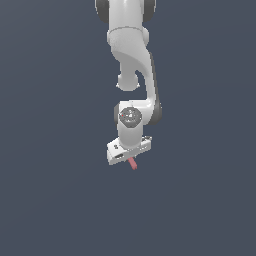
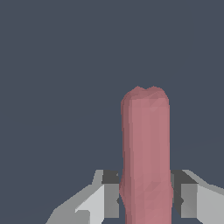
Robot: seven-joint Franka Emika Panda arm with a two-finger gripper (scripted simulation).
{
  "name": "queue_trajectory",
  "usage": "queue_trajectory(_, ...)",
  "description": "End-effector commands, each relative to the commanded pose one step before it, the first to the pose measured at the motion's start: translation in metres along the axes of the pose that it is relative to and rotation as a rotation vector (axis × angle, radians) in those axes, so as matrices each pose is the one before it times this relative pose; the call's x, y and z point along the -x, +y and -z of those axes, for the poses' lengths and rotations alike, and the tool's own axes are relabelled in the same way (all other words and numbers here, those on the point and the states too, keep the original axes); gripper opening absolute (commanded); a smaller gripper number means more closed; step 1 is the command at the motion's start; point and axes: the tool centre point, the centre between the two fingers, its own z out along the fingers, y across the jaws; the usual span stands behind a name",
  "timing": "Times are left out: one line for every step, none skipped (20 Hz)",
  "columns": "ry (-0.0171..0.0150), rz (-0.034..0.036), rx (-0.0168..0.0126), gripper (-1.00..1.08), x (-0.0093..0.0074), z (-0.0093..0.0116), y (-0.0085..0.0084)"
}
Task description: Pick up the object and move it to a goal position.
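Your end effector pinches the rod near one end; it looks light, stiff and smooth, so keep a firm, centred hold.

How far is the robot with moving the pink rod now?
Done: the gripper is shut on the pinkish-red rod, a finger at each side. In hand: carrying it; the rod pokes out under the hand in the exterior view. Left: reaching the goal, which neither view shows.
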Motion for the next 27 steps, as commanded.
queue_trajectory(0.00124, 0.00067, 0.0006, -1.0, -0.00169, 0.01521, -0.00361)
queue_trajectory(0.0, 0.0, 0.0, -1.0, -0.00061, 0.00741, -0.0017)
queue_trajectory(0.0, 0.0, 0.0, -1.0, -0.00068, 0.00811, -0.00186)
queue_trajectory(0.0, 0.0, 0.0, -1.0, -0.00075, 0.00875, -0.002)
queue_trajectory(0.0, 0.0, 0.0, -1.0, -0.00083, 0.00936, -0.00213)
queue_trajectory(0.0, 0.0, 0.0, -1.0, -0.0009, 0.00992, -0.00225)
queue_trajectory(0.0, 0.0, 0.0, -1.0, -0.00097, 0.01046, -0.00236)
queue_trajectory(0.0, 0.0, 0.0, -1.0, -0.00104, 0.01096, -0.00246)
queue_trajectory(0.0, 0.0, 0.0, -1.0, -0.00106, 0.01089, -0.00244)
queue_trajectory(0.0, 0.0, 0.0, -1.0, -0.00105, 0.01048, -0.00234)
queue_trajectory(0.0, 0.0, 0.0, -1.0, -0.00105, 0.01007, -0.00224)
queue_trajectory(0.0, 0.0, 0.0, -1.0, -0.00107, 0.00965, -0.00212)
queue_trajectory(-0.00008, 0.00046, 0.00014, -1.0, -0.0012, 0.00918, -0.00231)
queue_trajectory(0.0, 0.0, 0.0, -1.0, -0.00107, 0.00869, -0.00188)
queue_trajectory(0.0, 0.0, 0.0, -1.0, -0.00103, 0.00808, -0.00174)
queue_trajectory(0.0, 0.0, 0.0, -1.0, -0.00096, 0.00739, -0.00158)
queue_trajectory(0.0, 0.0, 0.0, -1.0, -0.00089, 0.00666, -0.00142)
queue_trajectory(0.0, 0.0, 0.0, -1.0, -0.00083, 0.00595, -0.00126)
queue_trajectory(0.0, 0.0, 0.0, -1.0, -0.00077, 0.00524, -0.0011)
queue_trajectory(0.0, 0.0, 0.0, -1.0, -0.00071, 0.00454, -0.00094)
queue_trajectory(0.0, 0.0, 0.0, -1.0, -0.00067, 0.00385, -0.00078)
queue_trajectory(0.0, 0.0, 0.0, -1.0, -0.00062, 0.00317, -0.00062)
queue_trajectory(0.00032, -0.00071, -0.00059, -1.0, -0.00036, 0.00257, 0.00011)
queue_trajectory(0.0, 0.0, 0.0, -1.0, -0.00052, 0.00184, -0.00031)
queue_trajectory(0.0, 0.0, 0.0, -1.0, -0.00045, 0.00122, -0.00018)
queue_trajectory(0.0, 0.0, 0.0, -1.0, -0.00032, 0.00067, -0.00007)
queue_trajectory(0.0, 0.0, 0.0, -1.0, -0.00011, 0.0002, -0.00002)
